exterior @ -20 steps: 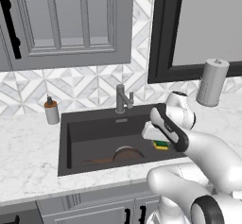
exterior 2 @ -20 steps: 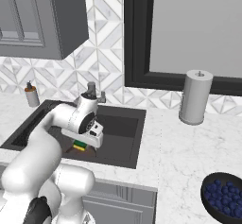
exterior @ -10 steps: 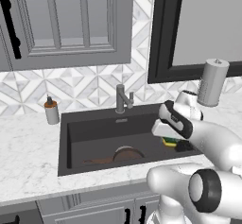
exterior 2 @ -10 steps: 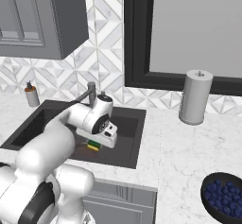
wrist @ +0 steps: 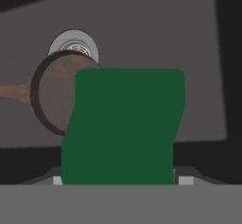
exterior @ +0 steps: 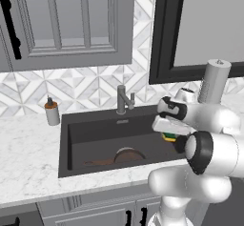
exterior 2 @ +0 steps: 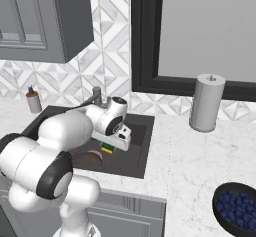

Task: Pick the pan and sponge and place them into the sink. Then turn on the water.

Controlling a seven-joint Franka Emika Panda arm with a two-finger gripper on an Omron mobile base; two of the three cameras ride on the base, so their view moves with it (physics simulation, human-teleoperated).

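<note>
While the gripper (wrist: pixel 118 180) clamps the sponge (wrist: pixel 123 126), its green face hides part of the pan (wrist: pixel 52 93).

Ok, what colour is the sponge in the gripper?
The sponge is dark green on top with a yellow underside; the green shows best in the hand view.

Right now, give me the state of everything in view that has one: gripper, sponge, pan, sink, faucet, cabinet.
gripper: shut on the sponge, held above the sink
sponge: gripped, not yet released
pan: lying in the sink, handle pointing left, beside the drain
sink: holds the pan, no water visible
faucet: off, no stream
cabinet door: closed
</note>
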